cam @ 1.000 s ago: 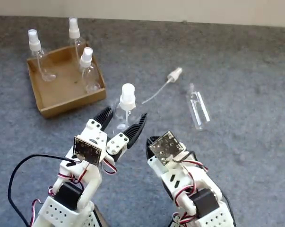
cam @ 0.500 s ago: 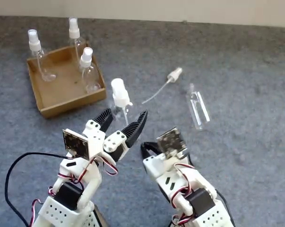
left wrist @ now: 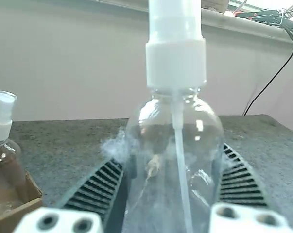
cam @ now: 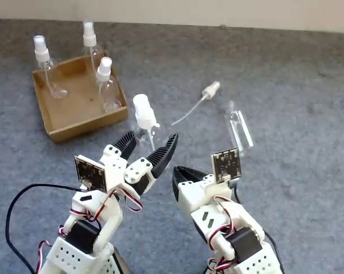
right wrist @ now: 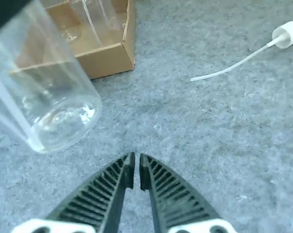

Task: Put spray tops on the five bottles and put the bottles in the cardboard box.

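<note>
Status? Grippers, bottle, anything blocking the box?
Left gripper shut on capped bottle, held upright. Right gripper shut, empty. Path to cardboard box looks open. Fifth bottle uncapped, spray top beside it.

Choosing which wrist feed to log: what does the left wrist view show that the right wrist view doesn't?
Left wrist view: the left gripper clamped on the held bottle, its fitted spray top, another capped bottle. Right wrist view: the right gripper, shut and empty; a loose spray top on the carpet. Shared: the held bottle and the cardboard box.
</note>
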Tool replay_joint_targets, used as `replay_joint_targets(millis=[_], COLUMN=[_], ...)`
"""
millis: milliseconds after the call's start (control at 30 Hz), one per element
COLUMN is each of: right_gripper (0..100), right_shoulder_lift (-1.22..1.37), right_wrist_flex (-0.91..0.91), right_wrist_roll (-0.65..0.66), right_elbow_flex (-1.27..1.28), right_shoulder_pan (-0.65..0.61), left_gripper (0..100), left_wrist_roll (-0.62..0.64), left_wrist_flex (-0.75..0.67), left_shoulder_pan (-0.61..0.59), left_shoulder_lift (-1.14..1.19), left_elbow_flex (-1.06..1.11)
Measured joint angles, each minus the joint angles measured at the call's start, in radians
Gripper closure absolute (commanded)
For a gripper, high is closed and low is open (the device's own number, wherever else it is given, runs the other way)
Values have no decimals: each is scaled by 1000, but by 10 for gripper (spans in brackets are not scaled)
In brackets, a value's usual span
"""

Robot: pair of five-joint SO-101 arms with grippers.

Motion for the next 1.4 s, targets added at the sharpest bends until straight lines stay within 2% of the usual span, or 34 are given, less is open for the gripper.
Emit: replay_joint_targets(millis=[133,333,500,600,833,1167,1400], right_gripper=[986,986,986,986,986,986,986], right_shoulder_lift=[0,0,0,0,0,0,0], right_wrist_flex=[0,0,0,0,0,0,0], right_wrist_roll=[0,0,0,0,0,0,0], right_elbow_flex=[0,0,0,0,-38,-44,-44], right_shoulder_pan=[0,-34,-104,-137,-155,-149,-25], left_gripper=[864,864,864,864,864,864,864], left_wrist_roll=[6,143,158,158,158,150,75], left_wrist_flex=[-11,-64,-68,-68,-68,-66,-32], left_shoulder_pan=[0,0,2,51,98,126,190], left_shoulder_lift=[0,0,0,0,0,0,-6], left_elbow_flex=[0,0,0,0,0,0,0])
